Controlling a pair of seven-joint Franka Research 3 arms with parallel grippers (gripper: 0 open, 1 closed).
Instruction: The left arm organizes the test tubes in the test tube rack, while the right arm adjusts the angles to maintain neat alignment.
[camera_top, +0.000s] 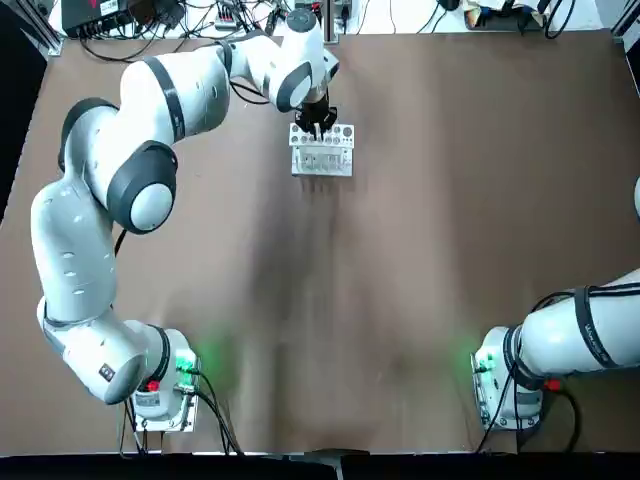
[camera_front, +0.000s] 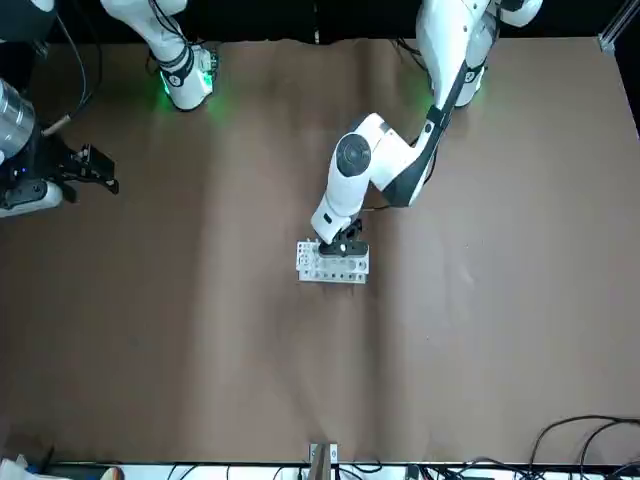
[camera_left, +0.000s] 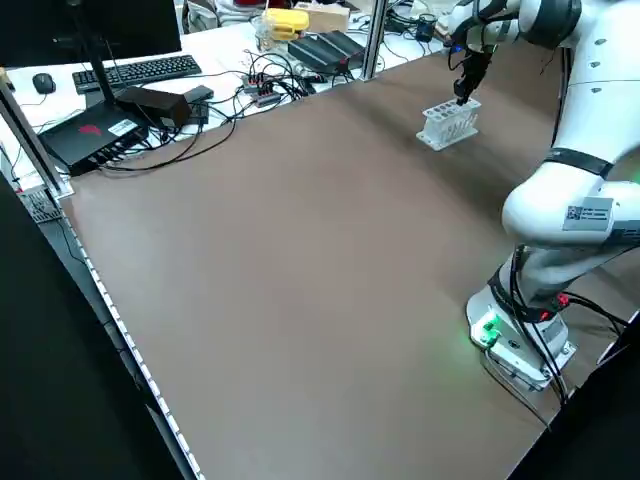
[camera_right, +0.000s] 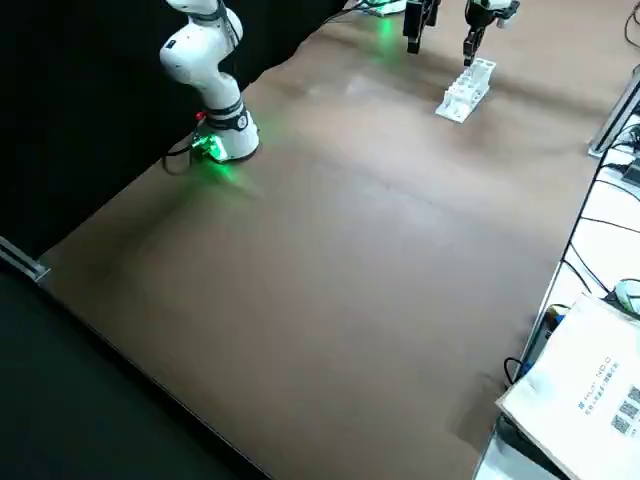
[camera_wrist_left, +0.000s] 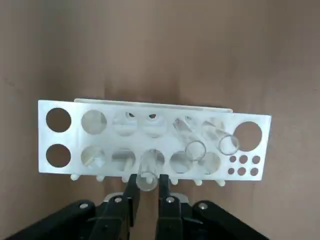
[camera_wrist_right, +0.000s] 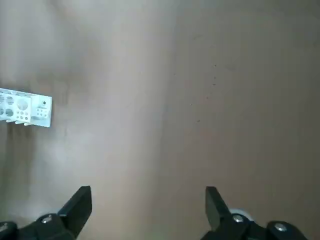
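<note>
Three test tubes visible, all tilted, in the white test tube rack on the brown worktop. Left tool, at one long side of the rack, is clamped on one tube near its rim. The other two lean near the rack's end with small holes. Right tool hangs over the worktop, well apart from the rack, fingers wide apart.

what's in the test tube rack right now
Three clear test tubes stand in holes of the white rack; one is between the left gripper's fingers. Their lower ends are mostly covered by the rack's top.
</note>
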